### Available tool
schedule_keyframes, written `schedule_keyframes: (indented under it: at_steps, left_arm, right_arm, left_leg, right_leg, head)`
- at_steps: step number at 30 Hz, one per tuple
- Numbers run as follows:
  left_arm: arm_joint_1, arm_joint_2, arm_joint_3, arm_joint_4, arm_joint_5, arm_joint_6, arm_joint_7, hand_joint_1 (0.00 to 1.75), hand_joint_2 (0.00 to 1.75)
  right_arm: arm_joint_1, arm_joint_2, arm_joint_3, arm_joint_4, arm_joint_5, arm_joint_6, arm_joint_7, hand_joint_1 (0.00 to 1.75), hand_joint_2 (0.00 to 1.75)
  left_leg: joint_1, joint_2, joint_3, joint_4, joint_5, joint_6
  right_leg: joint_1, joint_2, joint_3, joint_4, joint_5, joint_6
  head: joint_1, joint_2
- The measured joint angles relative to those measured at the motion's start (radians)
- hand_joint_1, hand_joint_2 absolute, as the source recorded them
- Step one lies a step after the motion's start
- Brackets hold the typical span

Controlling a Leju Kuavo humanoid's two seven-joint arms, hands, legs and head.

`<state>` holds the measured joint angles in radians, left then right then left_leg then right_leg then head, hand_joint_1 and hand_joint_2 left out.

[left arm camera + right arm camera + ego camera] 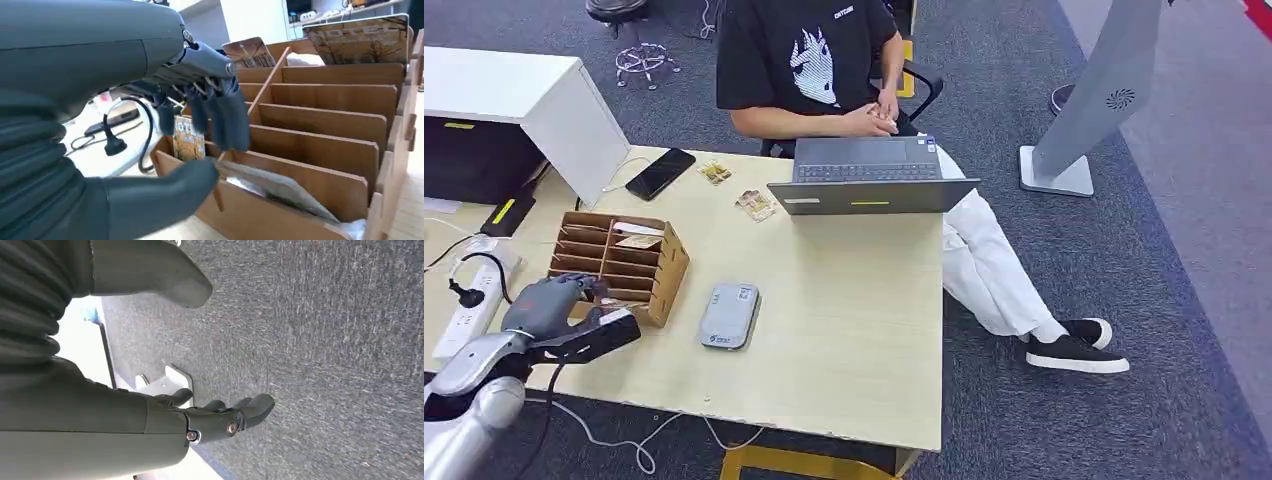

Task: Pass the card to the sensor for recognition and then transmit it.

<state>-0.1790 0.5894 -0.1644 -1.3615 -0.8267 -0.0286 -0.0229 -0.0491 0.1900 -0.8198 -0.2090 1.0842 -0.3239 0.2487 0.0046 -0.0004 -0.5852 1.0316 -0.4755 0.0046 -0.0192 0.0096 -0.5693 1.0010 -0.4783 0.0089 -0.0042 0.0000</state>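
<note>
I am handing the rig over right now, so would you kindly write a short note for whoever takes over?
Left robot hand: at the near end of the wooden card rack, fingers and thumb on either side of a card standing in a slot; whether it is gripped yet cannot be told.
Right robot hand: open, holding nothing, hanging over the carpet.
Grey sensor: flat on the desk beside the rack, nothing on it.
Done: reach to the rack.
Left: lift the card out, present it to the sensor, then pass it on.
</note>
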Motion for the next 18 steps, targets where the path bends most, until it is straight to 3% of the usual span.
schedule_keyframes:
  at_steps: [18]
  left_arm:
    - [0.0, 0.032, 0.0, 0.0, -0.005, 0.005, 0.002, 1.75, 1.75]
  right_arm:
    - [0.003, 0.011, -0.031, -0.001, -0.027, 0.016, 0.018, 0.0, 1.75]
  left_leg:
    - [0.0, 0.0, 0.0, 0.0, 0.0, 0.0]
  right_leg:
    - [0.0, 0.0, 0.0, 0.0, 0.0, 0.0]
  head:
    - [0.0, 0.0]
